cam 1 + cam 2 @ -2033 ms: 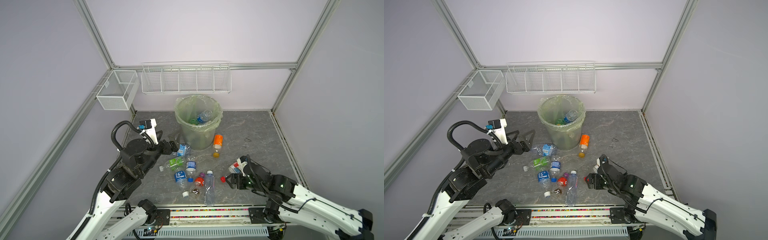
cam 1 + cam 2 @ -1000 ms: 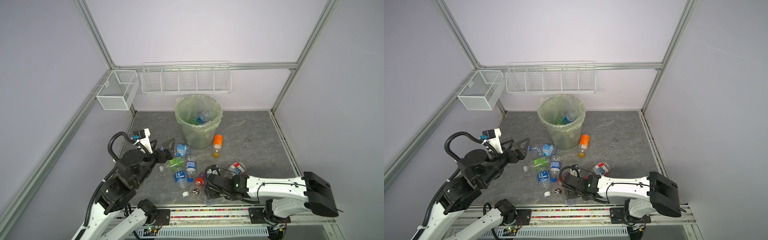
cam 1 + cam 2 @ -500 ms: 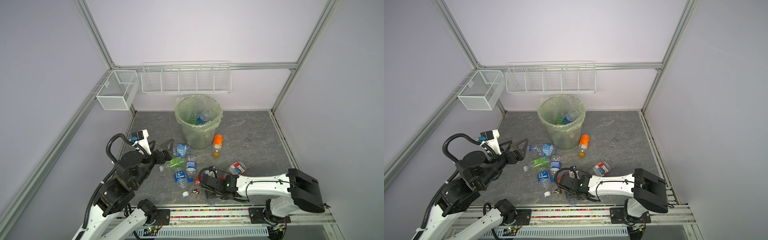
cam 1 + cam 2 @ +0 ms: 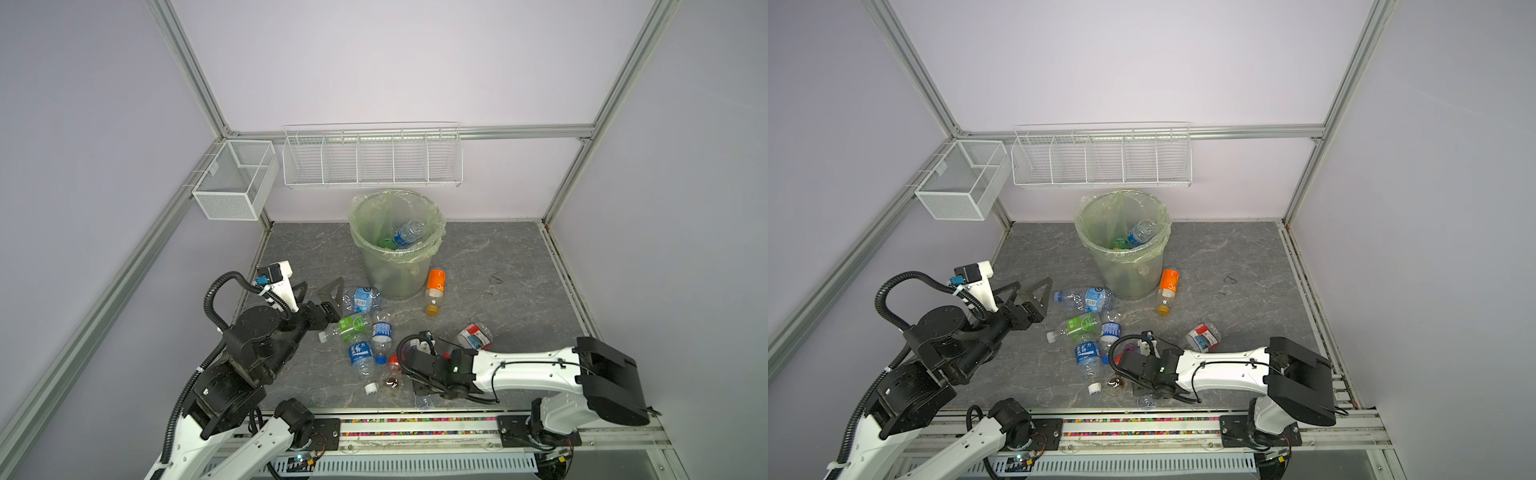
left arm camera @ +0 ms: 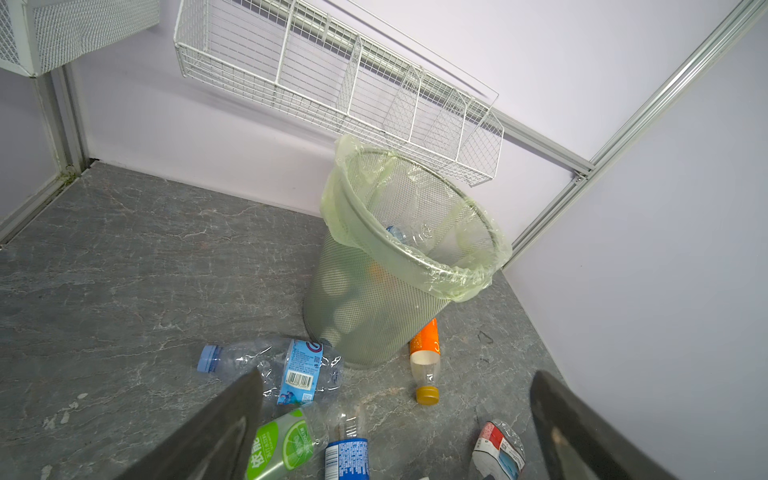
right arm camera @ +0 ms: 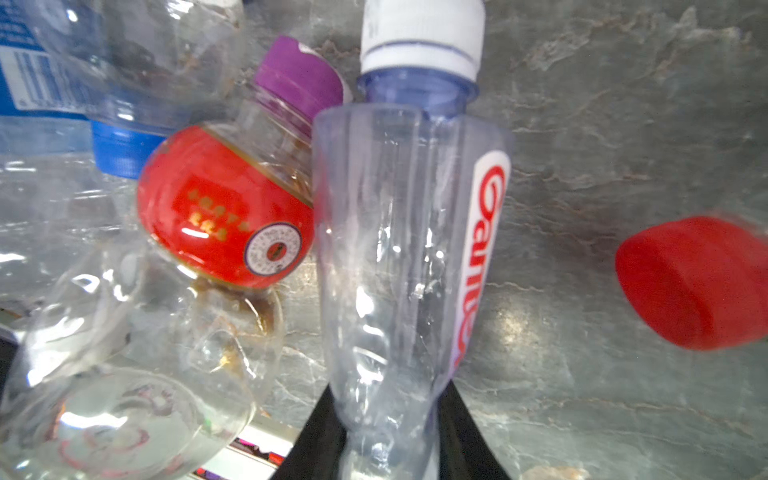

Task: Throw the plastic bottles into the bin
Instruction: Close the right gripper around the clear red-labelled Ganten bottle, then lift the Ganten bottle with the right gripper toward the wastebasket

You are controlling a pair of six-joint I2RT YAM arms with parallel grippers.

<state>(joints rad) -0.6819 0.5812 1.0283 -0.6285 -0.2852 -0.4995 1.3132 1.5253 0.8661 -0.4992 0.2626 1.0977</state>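
Note:
The bin [image 4: 386,278] stands at the back middle, with a blue-labelled bottle [image 4: 409,232] inside. Several plastic bottles lie in front of it in both top views: a blue-labelled one [image 4: 361,297], a green-labelled one [image 4: 349,324] and an orange one [image 4: 435,282]. My right gripper [image 6: 386,415] is low at the front edge, shut on the lower body of a clear bottle [image 6: 395,232] with a white cap and red lettering, squeezing it. A red-labelled bottle [image 6: 224,208] touches it. My left gripper [image 4: 318,291] hangs open beside the blue-labelled bottle [image 5: 299,370], holding nothing.
A crushed red-and-white bottle [image 4: 473,336] lies right of the pile. A loose red cap [image 6: 694,282] lies on the floor. A wire mesh box [image 4: 232,183] and a long wire rack [image 4: 374,160] hang on the walls.
My right arm swung left along the front edge and its jaws closed on the clear bottle. My left arm drew back and lowered a little, still open.

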